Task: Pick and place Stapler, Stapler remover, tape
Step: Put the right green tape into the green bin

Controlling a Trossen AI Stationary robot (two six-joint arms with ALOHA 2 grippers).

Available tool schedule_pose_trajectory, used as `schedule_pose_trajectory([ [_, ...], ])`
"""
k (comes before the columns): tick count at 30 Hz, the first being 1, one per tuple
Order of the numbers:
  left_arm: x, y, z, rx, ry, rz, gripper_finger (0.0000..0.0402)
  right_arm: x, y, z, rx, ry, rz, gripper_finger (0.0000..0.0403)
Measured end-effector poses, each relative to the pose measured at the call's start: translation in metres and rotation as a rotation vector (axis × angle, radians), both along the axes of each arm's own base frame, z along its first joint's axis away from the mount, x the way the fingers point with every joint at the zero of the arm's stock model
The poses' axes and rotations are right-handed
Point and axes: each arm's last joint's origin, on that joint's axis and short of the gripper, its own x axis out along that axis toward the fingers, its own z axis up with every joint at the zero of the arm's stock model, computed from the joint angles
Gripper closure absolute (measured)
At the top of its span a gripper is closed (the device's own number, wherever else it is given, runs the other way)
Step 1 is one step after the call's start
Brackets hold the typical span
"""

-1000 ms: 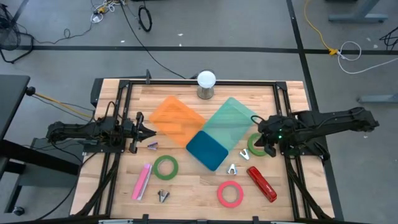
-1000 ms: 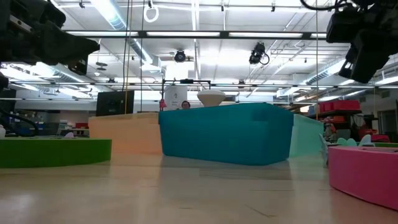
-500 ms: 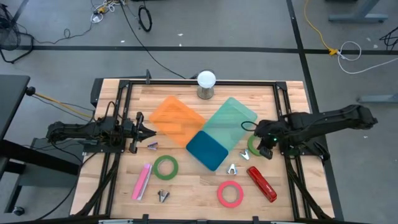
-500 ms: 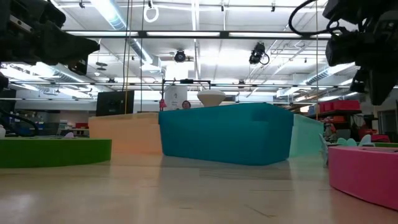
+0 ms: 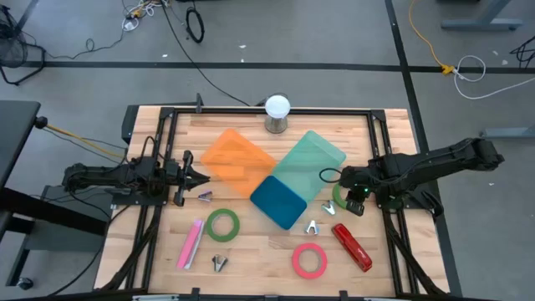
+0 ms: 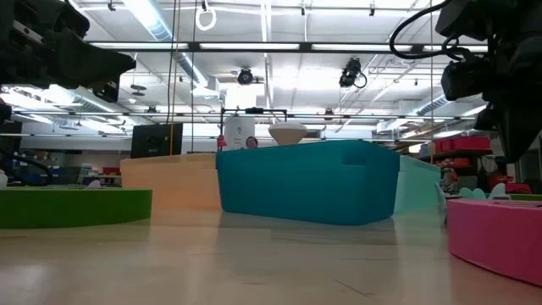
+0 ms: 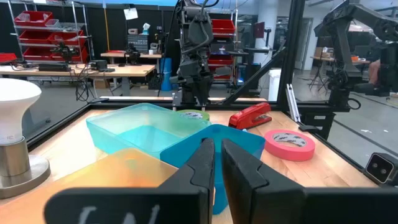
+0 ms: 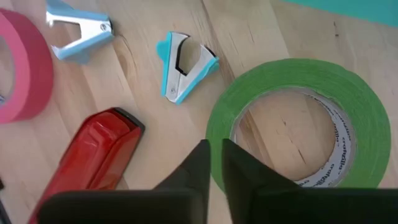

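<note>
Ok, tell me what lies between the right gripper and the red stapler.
In the right wrist view, only bare wood lies between the right gripper and the red stapler; a blue staple remover lies farther off.

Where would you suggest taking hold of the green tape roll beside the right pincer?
Probably across its band, from straight above: the green tape roll lies flat with its hole open upward, so one finger can enter the core and the other stay outside. The right pincer hovers over its rim.
</note>
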Motion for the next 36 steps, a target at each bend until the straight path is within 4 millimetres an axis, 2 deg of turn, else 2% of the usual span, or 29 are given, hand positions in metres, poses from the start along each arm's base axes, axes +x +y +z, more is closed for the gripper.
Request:
schedule_pose_trajectory([
  [12, 0.0, 0.0, 0.0, 0.0, 0.0, 0.0, 0.0369, 0.005, 0.009, -0.009, -0.076, 0.049, 0.05, 0.0185],
  [17, 0.0, 0.0, 0.0, 0.0, 0.0, 0.0, 0.0369, 0.01, 0.013, -0.013, -0.078, 0.055, 0.068, 0.0138],
  [21, 0.0, 0.0, 0.0, 0.0, 0.0, 0.0, 0.0369, 0.013, 0.015, -0.019, -0.092, 0.091, 0.074, 0.0125],
  [29, 0.0, 0.0, 0.0, 0.0, 0.0, 0.0, 0.0369, 0.02, 0.014, -0.033, -0.169, 0.172, 0.091, 0.0124],
  [36, 0.0, 0.0, 0.0, 0.0, 0.0, 0.0, 0.0369, 0.029, 0.017, -0.046, -0.161, 0.203, 0.096, 0.0124],
])
